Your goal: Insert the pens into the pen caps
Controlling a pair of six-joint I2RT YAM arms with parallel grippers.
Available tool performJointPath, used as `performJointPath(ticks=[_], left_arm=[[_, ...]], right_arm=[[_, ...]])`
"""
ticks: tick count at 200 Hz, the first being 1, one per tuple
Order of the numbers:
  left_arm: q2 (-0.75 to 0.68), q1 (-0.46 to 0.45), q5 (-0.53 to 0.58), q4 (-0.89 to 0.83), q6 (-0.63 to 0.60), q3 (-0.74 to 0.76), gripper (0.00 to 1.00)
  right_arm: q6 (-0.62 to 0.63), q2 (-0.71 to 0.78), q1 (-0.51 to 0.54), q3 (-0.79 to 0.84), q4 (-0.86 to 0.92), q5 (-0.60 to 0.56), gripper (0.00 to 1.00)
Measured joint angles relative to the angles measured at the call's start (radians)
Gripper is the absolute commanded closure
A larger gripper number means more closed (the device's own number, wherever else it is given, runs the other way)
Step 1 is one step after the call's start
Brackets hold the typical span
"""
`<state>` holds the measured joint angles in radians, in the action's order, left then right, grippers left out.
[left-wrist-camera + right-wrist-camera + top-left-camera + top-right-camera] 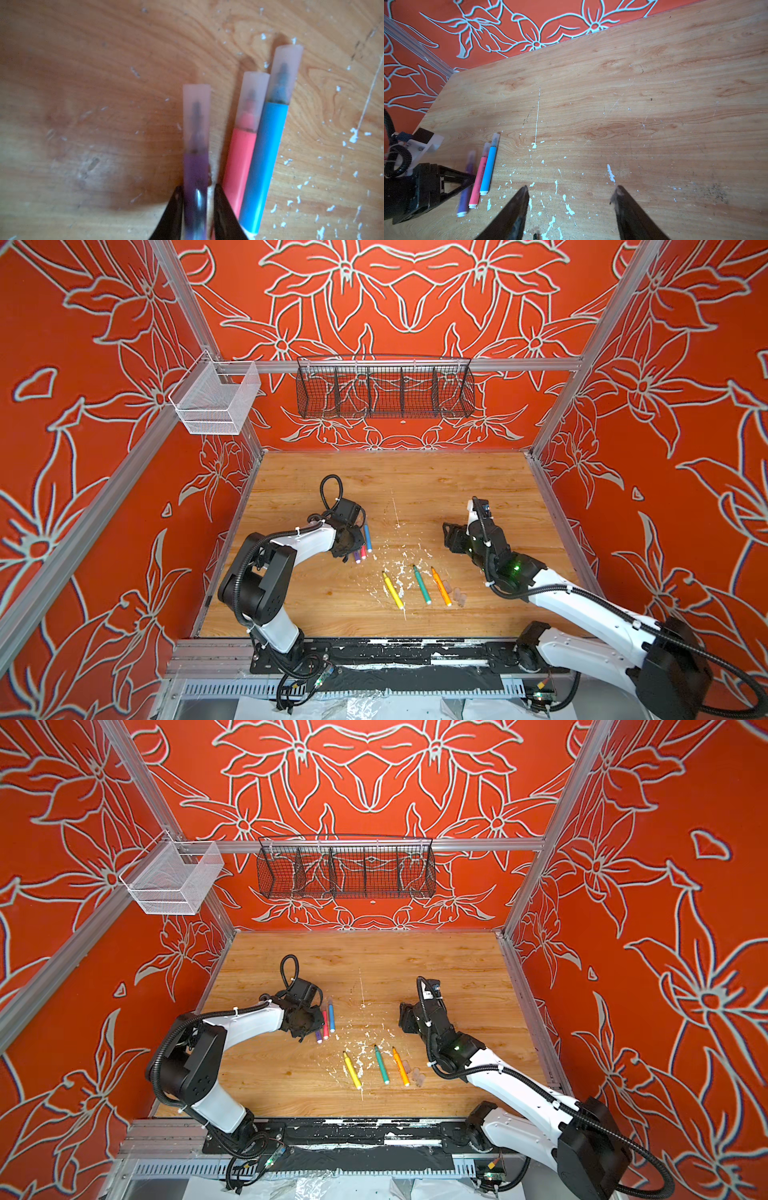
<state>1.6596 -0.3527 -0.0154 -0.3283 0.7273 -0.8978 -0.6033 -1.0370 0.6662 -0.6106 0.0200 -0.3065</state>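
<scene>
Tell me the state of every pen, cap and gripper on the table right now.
Left gripper: slightly open, astride purple pen.
Right gripper: open, empty.
Purple pen: capped, between left gripper's jaws.
Pink pen: capped, lying flat.
Blue pen: capped, lying flat.
Yellow pen: uncapped, lying flat.
Green pen: uncapped, lying flat.
Orange pen: uncapped, lying flat.
Loose pen caps: empty, beside orange pen.

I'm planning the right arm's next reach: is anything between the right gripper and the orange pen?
Nothing visible. The right gripper hovers open, and the orange pen lies apart, with loose pen caps and white flecks nearby.
</scene>
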Motion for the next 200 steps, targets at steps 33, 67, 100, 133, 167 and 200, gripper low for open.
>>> performJointPath(ticks=[33,67,100,133,167,200], left_arm=[[0.016,0.000,-0.015,-0.003,-0.007,-0.022,0.68],[0.016,0.000,-0.024,-0.005,-0.010,-0.023,0.68],[-0.013,0.000,-0.022,-0.016,-0.010,-0.001,0.69],[-0.131,-0.019,0.031,-0.065,-0.013,0.036,0.66],[-0.302,-0.112,0.124,-0.134,-0.005,0.034,0.64],[-0.476,-0.262,0.188,-0.222,0.087,0.041,0.45]], right_arm=[[-0.001,0.000,0.000,0.000,0.003,0.000,0.33],[-0.002,0.011,0.000,0.000,0.007,0.000,0.33],[-0.002,0.018,0.000,0.000,0.008,0.000,0.33],[-0.002,0.016,0.000,-0.001,0.015,-0.001,0.34],[-0.003,0.009,0.000,-0.015,0.029,-0.002,0.34],[-0.003,0.009,0.000,-0.016,0.033,-0.008,0.34]])
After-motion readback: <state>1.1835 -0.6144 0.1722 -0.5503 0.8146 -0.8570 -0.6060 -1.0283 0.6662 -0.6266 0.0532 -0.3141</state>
